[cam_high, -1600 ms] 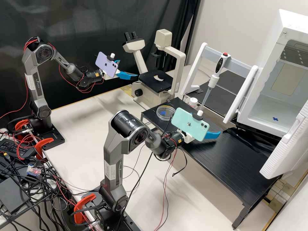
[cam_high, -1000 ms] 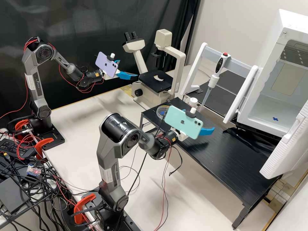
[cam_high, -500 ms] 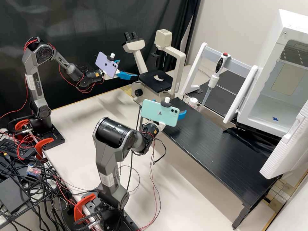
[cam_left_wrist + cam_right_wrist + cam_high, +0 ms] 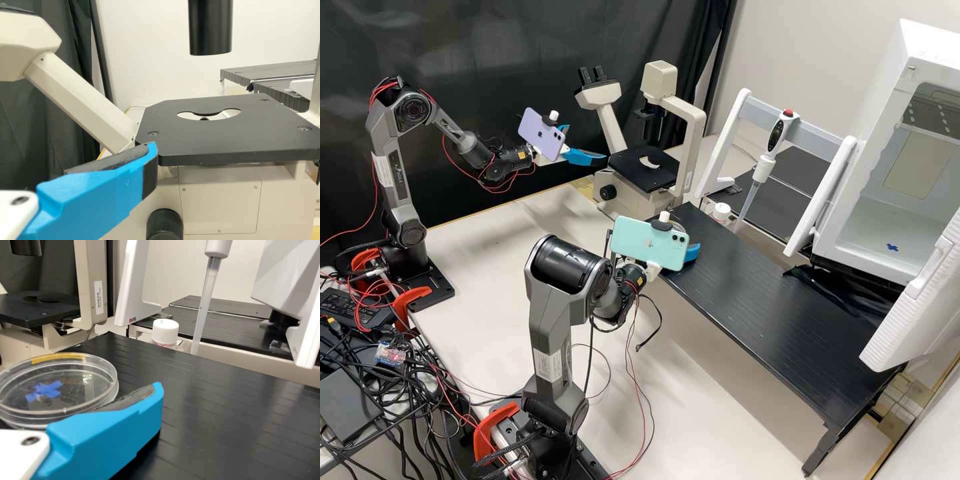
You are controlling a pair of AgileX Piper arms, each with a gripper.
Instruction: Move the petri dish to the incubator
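Near the microscope, my left gripper (image 4: pixel 587 144) stands with its blue fingers apart. The left wrist view has one finger of this left gripper (image 4: pixel 146 157) beside the microscope stage. At the rack's left end is my right gripper (image 4: pixel 695 253), partly behind the green phone. In the right wrist view, the clear petri dish (image 4: pixel 89 371), with a blue cross, rests on the black rack (image 4: pixel 210 415). One finger of the open right gripper (image 4: pixel 154 396) overlaps the dish's edge in that view; contact is unclear. On the right stands the white incubator (image 4: pixel 865 227), door open, blue cross inside.
The microscope (image 4: pixel 643 170) stands behind the rack's left end. A pipette (image 4: pixel 761 168) hangs from a white-legged stand (image 4: pixel 821 193) behind the rack, with a white-capped bottle (image 4: pixel 721 212) nearby. The incubator's open door (image 4: pixel 913 300) juts over the rack's right end.
My right gripper has moved left along the rack, then slightly lower in the high view. Its phone now covers the spot where the dish was visible there. The left arm has kept still.
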